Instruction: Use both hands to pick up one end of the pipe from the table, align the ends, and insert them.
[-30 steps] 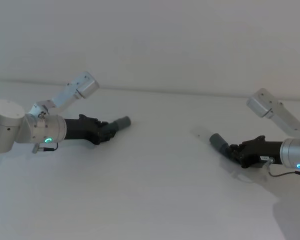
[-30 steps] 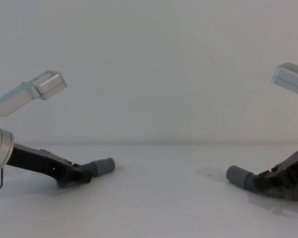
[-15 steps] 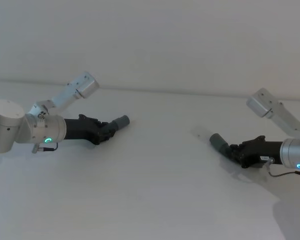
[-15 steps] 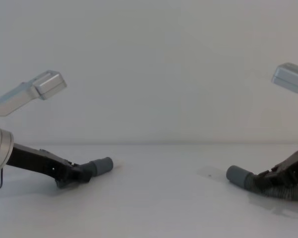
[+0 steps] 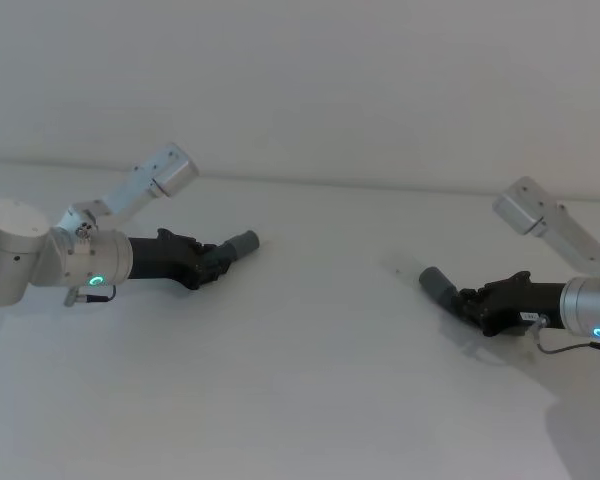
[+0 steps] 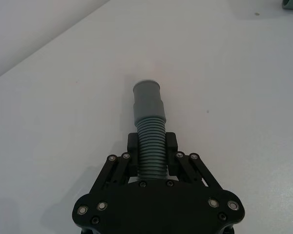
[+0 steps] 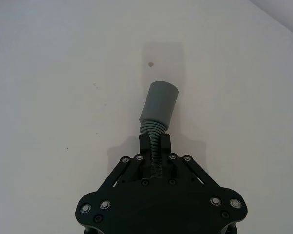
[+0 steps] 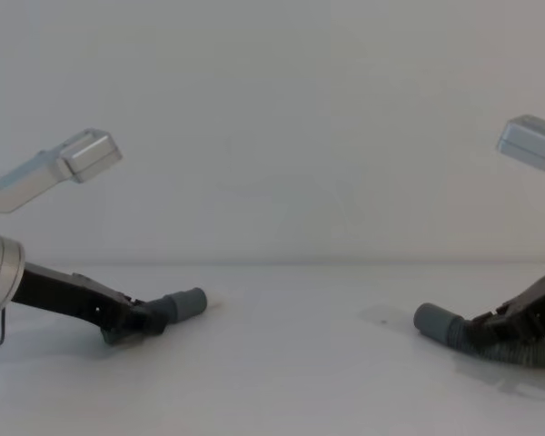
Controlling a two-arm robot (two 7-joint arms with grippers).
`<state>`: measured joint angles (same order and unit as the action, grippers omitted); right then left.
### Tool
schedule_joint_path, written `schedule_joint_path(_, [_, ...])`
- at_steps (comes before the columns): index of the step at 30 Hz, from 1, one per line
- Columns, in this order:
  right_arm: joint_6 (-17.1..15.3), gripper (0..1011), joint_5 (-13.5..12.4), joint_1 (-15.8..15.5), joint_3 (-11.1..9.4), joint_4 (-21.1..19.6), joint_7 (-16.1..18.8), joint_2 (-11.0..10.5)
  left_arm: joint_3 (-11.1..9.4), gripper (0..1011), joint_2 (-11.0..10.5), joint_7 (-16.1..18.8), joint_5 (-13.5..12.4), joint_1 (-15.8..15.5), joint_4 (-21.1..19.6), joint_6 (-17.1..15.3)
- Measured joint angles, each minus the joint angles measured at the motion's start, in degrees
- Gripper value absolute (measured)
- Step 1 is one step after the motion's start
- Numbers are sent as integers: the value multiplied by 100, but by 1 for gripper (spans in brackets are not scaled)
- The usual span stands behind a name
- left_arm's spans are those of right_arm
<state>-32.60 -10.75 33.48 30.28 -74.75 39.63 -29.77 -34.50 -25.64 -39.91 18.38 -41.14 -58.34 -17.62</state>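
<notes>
White matte counter (image 5: 320, 380) runs open between my two tools, from 9 to 3 o'clock. My left tool (image 5: 216, 259), at 9 o'clock, is clamped on the ribbed pipe (image 6: 151, 139) just behind the left cuff (image 5: 244, 243), which points toward 2 o'clock. My right tool (image 5: 464, 299), at 3 o'clock, grips the pipe behind the right cuff (image 5: 435, 282), which is aimed at 10 o'clock. The cuffs are well apart. A plain wall (image 5: 330, 80) closes the far edge at 12 o'clock.
</notes>
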Motion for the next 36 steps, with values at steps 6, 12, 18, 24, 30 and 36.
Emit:
schedule_joint_path(6, [26,93,0,-35,-14,-27,-30,8,10,305,3,43,-4,33,-35,16])
schedule_joint_path(12, [201,89,-30,-233,-114,-178,-233,69,67,305,27,299,-47,215,-270,126])
schedule_joint_path(18, [462,85,-83,-528,-265,-402,-540,159,163,305,69,747,-128,526,-666,319])
schedule_joint_path(24, [773,85,-145,-871,-440,-670,-902,263,251,305,109,1152,-199,810,-1022,491])
schedule_joint_path(30, [1080,85,-204,-1214,-614,-938,-1262,368,351,305,152,1603,-280,1128,-1424,685])
schedule_joint_path(36, [1395,85,-262,-1562,-792,-1208,-1632,474,447,305,198,2059,-363,1446,-1827,881])
